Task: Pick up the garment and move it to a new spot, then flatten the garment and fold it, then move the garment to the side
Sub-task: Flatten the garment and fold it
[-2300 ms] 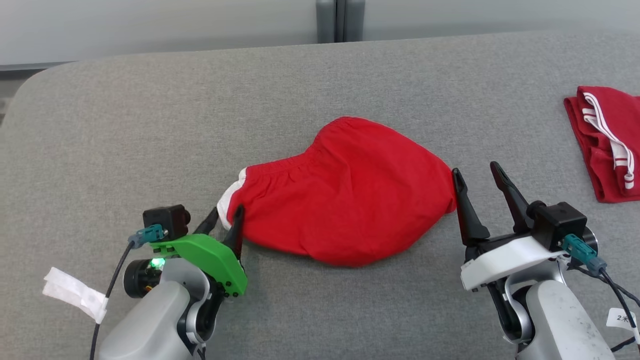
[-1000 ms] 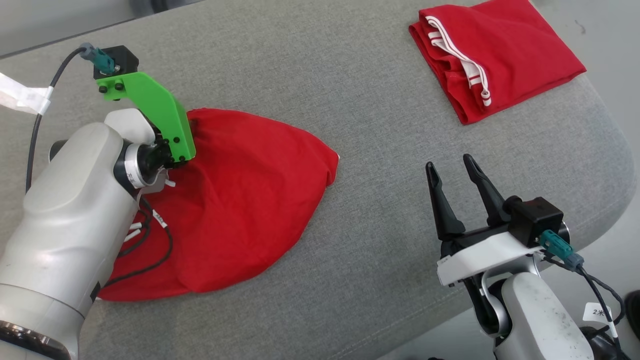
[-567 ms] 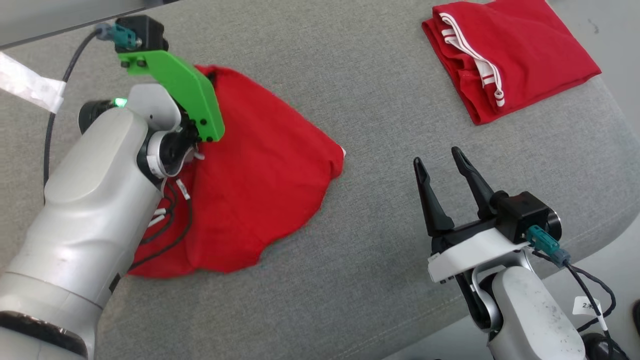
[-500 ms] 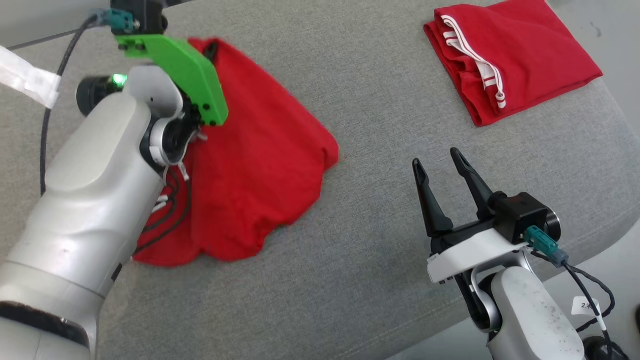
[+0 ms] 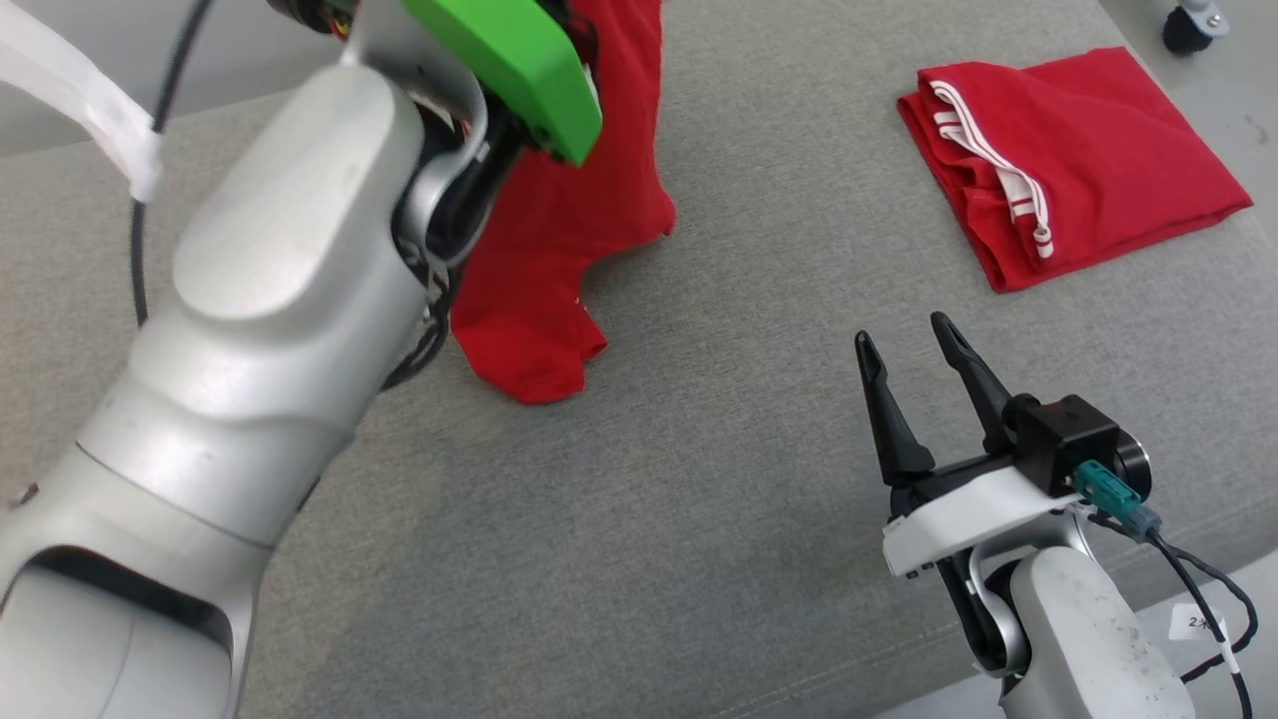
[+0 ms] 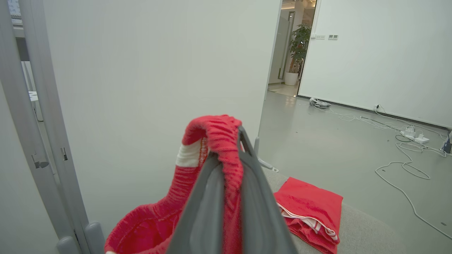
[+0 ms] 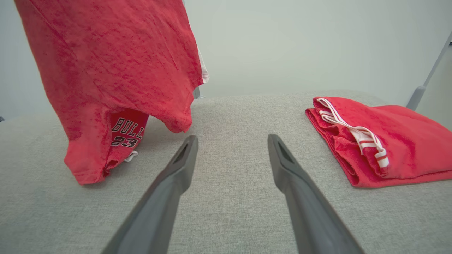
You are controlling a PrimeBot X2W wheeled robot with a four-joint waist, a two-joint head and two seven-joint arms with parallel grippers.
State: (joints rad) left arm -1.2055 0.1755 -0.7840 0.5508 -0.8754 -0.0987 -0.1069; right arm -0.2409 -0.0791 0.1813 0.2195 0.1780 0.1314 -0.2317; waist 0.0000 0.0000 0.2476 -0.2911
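Note:
The garment point(image 5: 559, 250), red shorts with a white-trimmed waistband, hangs from my raised left gripper point(image 6: 229, 148), which is shut on the bunched waistband point(image 6: 215, 130). In the right wrist view the garment point(image 7: 113, 70) drapes down, and its lower hem with black printed lettering rests on the grey padded table point(image 7: 229, 197). My left arm point(image 5: 280, 250) hides much of the cloth in the head view. Low at the table's front right, my right gripper point(image 5: 909, 345) stands open with nothing between its fingers, apart from the garment. Its fingers point(image 7: 169, 183) point across the table.
A second, folded pair of red shorts point(image 5: 1068, 160) with white stripes lies at the far right of the table point(image 5: 699, 499). The table's rounded edge runs close behind my right arm. A caster wheel point(image 5: 1188, 25) stands on the floor beyond. Cables lie on the floor point(image 6: 406, 141).
My left gripper has shut on the waistband and risen, pulling the garment up off the table until only its hem rests there. The head camera has shifted. The right gripper stays open.

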